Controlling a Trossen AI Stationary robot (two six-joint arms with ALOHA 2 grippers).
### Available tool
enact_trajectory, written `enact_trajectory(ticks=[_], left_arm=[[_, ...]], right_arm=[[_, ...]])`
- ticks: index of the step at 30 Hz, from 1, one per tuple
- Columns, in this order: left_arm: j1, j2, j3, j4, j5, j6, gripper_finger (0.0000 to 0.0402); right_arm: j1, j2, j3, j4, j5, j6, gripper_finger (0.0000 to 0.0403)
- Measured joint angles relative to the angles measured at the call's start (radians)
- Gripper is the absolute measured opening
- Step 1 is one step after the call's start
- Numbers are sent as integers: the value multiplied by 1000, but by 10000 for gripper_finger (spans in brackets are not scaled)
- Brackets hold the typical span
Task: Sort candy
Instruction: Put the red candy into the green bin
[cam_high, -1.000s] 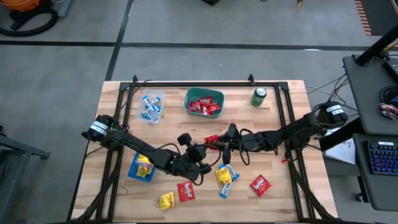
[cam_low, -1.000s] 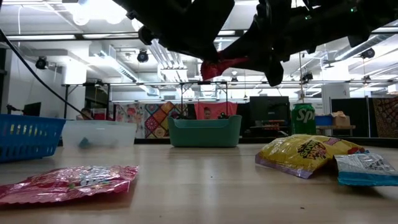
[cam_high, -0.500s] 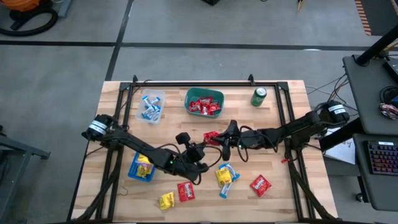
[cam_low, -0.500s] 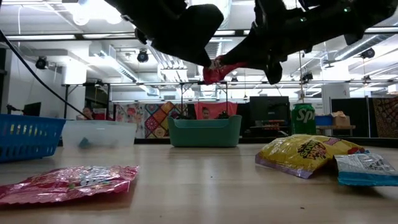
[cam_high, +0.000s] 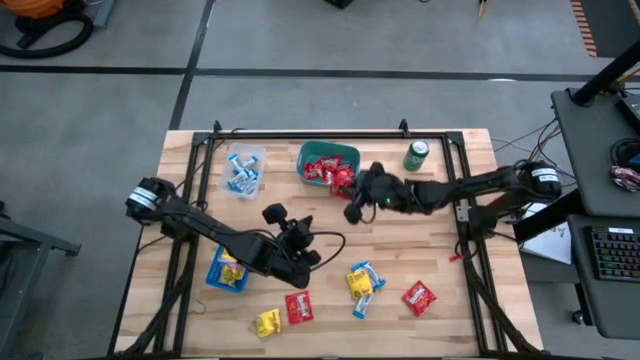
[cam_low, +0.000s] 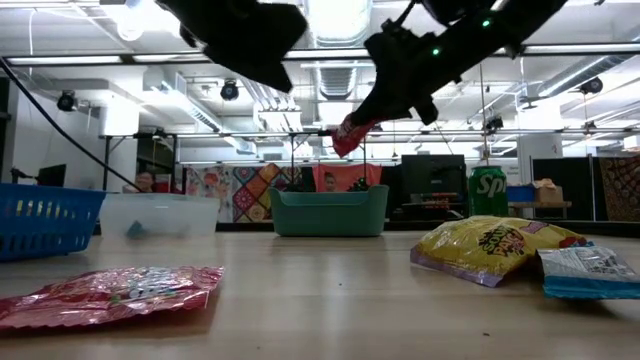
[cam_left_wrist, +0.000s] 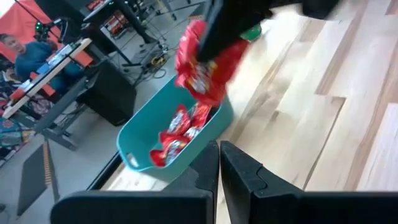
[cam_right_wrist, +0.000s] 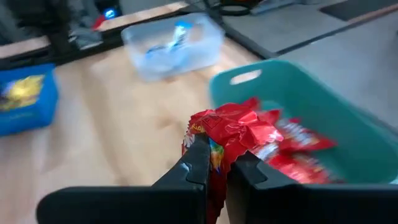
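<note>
Right wrist view is showing the right hand (cam_right_wrist: 216, 163) clamping a red packet (cam_right_wrist: 233, 134) just short of the teal bin (cam_right_wrist: 336, 106), which is holding more red packets. In the high view, the left hand (cam_high: 297, 266) is hanging fingers together, holding nothing, with loose candy (cam_high: 362, 282) lying just beside it on the counter (cam_high: 440, 240).

right claw (cam_right_wrist: 214, 163) pinching red packet (cam_right_wrist: 233, 130), teal bin (cam_right_wrist: 323, 99)

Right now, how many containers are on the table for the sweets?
3: a clear tub and a teal bin side by side at the back, and a blue basket on the left, nearer the front.
</note>
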Motion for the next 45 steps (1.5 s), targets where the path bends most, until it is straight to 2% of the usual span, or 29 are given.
enact_trajectory(ticks=[6, 10, 21, 31, 38, 45], left_arm=[[-28, -37, 0, -116, 1, -40, 0], [-42, -49, -6, -132, 1, -49, 0], [-54, -117, -131, -117, 30, -133, 0], [-93, -264, -318, 67, 37, -152, 0], [-96, -327, -443, 259, 54, -156, 0], [-97, -313, -457, 340, 111, -153, 0]], right_arm=[[-153, 14, 29, 9, -137, -14, 17], [-230, 56, 55, 14, -183, -14, 17], [-313, 304, 245, 9, -290, -48, 17], [-335, 486, 427, -52, -290, -75, 26], [-341, 482, 441, -123, -271, -65, 68], [-343, 447, 440, -190, -270, -58, 97]])
